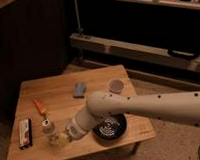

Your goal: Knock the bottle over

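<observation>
The bottle [48, 130] is small and clear with a white cap. It stands upright near the front left of the wooden table [58, 86]. My gripper [61, 140] is well above the table and overlaps the right side of the bottle in my view; I cannot tell whether they touch. The white arm [145, 108] reaches in from the right across the table's front.
A thin orange pen-like object [39, 106] lies behind the bottle. A black, white and red packet [26, 133] lies at the front left. A blue object [80, 89] and a white cup [116, 85] sit further back. A black bowl [110, 128] sits under the arm.
</observation>
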`<state>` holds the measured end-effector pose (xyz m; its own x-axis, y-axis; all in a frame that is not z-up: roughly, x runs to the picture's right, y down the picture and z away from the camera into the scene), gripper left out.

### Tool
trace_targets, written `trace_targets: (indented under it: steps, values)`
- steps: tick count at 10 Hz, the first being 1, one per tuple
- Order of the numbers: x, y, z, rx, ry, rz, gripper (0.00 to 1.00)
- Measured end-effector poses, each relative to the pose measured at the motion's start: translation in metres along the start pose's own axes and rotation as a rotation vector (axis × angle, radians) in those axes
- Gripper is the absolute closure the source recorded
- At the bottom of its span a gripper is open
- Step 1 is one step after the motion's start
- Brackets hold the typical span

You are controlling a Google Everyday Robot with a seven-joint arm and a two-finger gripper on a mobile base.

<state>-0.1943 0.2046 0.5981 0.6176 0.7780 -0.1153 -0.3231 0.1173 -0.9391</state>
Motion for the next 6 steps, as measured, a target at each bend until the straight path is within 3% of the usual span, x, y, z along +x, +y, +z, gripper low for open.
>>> trace_targets:
  steps: [4, 6]
  values:
    - [-0.039, -0.034, 0.044, -0.023, 0.003, 0.011, 0.82]
    - [-0.049, -0.051, 0.043, -0.001, -0.040, 0.045, 0.82]
